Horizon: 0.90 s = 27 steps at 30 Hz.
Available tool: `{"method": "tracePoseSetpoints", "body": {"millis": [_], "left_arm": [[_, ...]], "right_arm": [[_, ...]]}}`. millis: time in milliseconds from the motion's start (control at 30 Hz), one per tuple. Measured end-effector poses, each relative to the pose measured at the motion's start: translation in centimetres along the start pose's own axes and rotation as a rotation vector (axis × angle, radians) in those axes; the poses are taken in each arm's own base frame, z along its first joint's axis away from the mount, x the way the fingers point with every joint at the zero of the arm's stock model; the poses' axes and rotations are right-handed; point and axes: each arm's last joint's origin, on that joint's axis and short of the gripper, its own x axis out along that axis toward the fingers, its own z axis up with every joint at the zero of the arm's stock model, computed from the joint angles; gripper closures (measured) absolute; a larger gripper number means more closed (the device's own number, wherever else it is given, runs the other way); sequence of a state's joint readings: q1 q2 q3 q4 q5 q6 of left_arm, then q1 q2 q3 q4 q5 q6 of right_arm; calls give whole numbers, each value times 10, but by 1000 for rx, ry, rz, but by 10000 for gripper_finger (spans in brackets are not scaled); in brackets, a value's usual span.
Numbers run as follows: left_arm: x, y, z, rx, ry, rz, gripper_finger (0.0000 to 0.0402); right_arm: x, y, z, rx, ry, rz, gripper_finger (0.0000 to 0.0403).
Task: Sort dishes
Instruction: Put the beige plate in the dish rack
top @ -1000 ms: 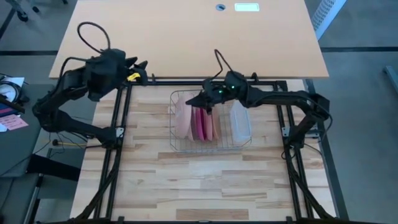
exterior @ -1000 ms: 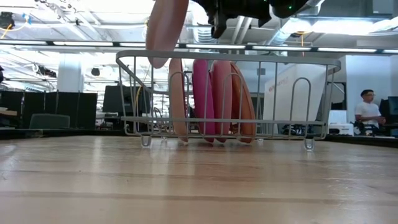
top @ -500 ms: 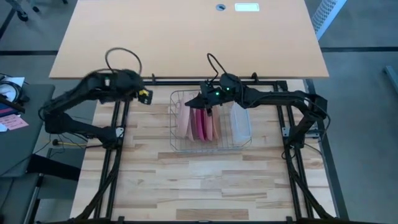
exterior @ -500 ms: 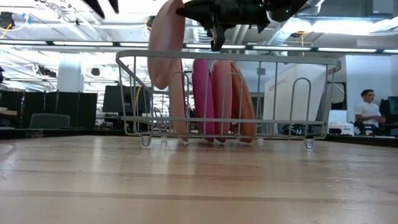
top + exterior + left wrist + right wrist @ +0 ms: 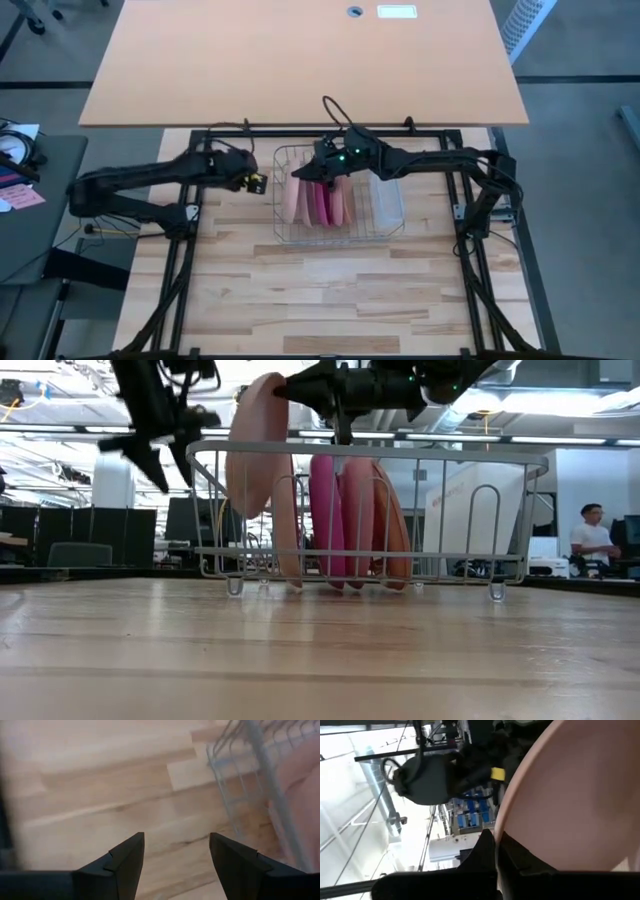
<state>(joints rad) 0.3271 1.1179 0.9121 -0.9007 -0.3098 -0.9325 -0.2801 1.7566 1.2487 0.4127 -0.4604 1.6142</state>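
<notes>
A wire rack [image 5: 385,233] stands mid-table with several plates upright on their edges between its wires: magenta [image 5: 322,200] and salmon-orange [image 5: 344,204] ones, which also show in the low view [image 5: 322,510]. My right gripper [image 5: 303,173] is shut on a pale pink plate [image 5: 255,450] at the rack's left end. My left gripper [image 5: 259,183] is open and empty just left of the rack. In the low view its fingers [image 5: 152,452] point down. In the left wrist view the gripper [image 5: 176,851] is over bare wood with the rack's corner [image 5: 235,765] ahead. My right gripper pinches the pale pink plate's upper rim [image 5: 504,831] between its two fingers. The fingers [image 5: 292,384] come level from the table's right side. The plate hangs tilted below them, its lower part inside the rack's left end and above the rack's bottom.
A translucent rectangular tub [image 5: 386,196] stands in the rack's right end. Black frame rails [image 5: 190,190] run along both sides of the wooden table. A person [image 5: 592,540] sits in the room far behind.
My left gripper has swung from the far left corner down and toward the rack's left side. My right gripper has moved toward the table's left with the pale pink plate, which has sunk lower into the rack's left end.
</notes>
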Motion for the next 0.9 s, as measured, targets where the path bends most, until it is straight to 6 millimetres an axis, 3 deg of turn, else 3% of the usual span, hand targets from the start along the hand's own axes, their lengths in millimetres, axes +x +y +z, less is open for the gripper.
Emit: {"method": "tracePoseSetpoints", "body": {"millis": [133, 333, 500, 600, 900], "left_arm": [[21, 0, -10, -47, 13, -80, 183], [36, -2, -15, -67, -24, -167, 183], [42, -4, -18, -65, -40, -228, 183], [45, -5, -19, -70, -40, -261, 183], [45, -9, -16, -52, -71, -314, 183]], "right_arm": [[1, 1, -2, -2, -30, 9, 403], [2, 4, -2, 4, -36, 6, 403], [5, 21, -5, -55, -35, -55, 403], [6, 22, -5, -80, -37, -129, 403], [6, 24, -6, -103, -69, -134, 403]]}}
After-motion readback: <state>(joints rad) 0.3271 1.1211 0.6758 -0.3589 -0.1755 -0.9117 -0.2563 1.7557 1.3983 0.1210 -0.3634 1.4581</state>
